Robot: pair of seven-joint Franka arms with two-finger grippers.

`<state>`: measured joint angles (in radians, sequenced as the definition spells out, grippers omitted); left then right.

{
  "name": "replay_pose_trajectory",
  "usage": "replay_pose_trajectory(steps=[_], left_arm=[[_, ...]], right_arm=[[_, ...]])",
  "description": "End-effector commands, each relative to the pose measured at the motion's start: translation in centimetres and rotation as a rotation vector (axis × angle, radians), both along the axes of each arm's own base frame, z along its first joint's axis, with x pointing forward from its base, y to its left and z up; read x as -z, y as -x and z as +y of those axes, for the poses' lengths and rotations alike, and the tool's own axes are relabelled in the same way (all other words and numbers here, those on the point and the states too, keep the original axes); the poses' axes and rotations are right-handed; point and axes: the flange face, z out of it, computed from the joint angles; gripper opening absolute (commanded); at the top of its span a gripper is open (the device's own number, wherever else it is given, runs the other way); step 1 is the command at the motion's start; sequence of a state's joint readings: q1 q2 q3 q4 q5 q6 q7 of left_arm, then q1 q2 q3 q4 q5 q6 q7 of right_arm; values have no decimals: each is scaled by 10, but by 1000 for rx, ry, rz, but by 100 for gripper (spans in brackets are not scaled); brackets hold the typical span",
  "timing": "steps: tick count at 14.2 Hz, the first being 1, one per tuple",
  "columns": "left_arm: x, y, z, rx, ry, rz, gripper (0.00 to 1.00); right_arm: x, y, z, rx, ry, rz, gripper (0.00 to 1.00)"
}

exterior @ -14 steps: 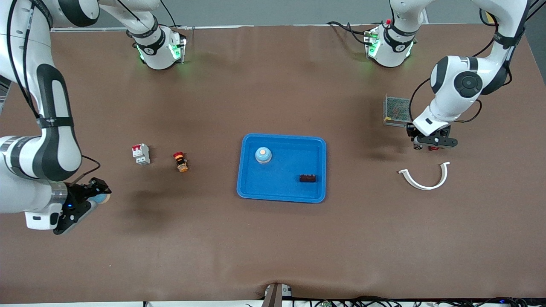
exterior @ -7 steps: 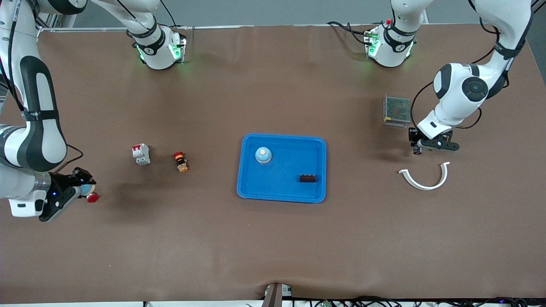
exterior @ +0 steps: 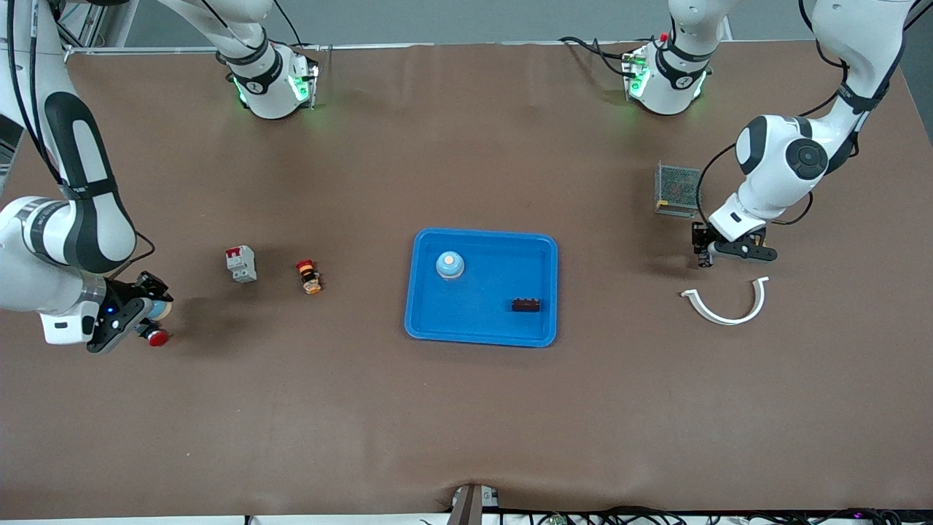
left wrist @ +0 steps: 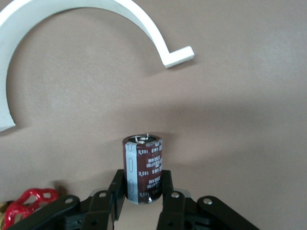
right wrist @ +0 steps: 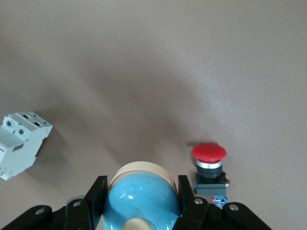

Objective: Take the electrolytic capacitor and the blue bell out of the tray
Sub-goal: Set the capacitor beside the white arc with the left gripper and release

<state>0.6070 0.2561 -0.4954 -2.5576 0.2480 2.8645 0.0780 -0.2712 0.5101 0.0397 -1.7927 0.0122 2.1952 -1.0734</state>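
My left gripper (left wrist: 143,191) clamps the brown, grey-striped electrolytic capacitor (left wrist: 143,167) near the white clip (left wrist: 76,28). My right gripper (right wrist: 141,199) clamps the glossy blue bell (right wrist: 141,201), beside a red pushbutton (right wrist: 209,165). Both are well clear of the tray (exterior: 539,244).

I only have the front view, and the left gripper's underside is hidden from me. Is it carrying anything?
Observer: Yes. The left gripper has its fingers shut on a brown electrolytic capacitor with a grey stripe.
Operator: And the right one?
Observer: The right gripper has its fingers shut on a blue bell with a cream rim.
Operator: What is the red spot next to it?
Observer: A red push button, lying on its side on the table beside the bell.
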Motion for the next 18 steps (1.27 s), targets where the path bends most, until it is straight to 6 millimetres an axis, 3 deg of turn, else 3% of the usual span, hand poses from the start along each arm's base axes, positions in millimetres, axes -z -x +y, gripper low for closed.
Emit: replay_pose_trajectory(steps=[1,5,9,12,18], left_arm=[[-2,-18,8,-2,16,-33,0],[0,-29,11,16,14,-43,0],[7,-38,27,32,-2,-45,0],[11,-36,39,55,-29,-40,0],[12,-36,43,52,-30,-39,0]], right_arm=[[3,20,0,-21,5,-6,41],[26,36,-3,-22,6,-35,41],[35,42,-1,-18,6,-48,41],[43,47,-3,-10,5,-50,41],[58,55,2,-8,14,-90,41]])
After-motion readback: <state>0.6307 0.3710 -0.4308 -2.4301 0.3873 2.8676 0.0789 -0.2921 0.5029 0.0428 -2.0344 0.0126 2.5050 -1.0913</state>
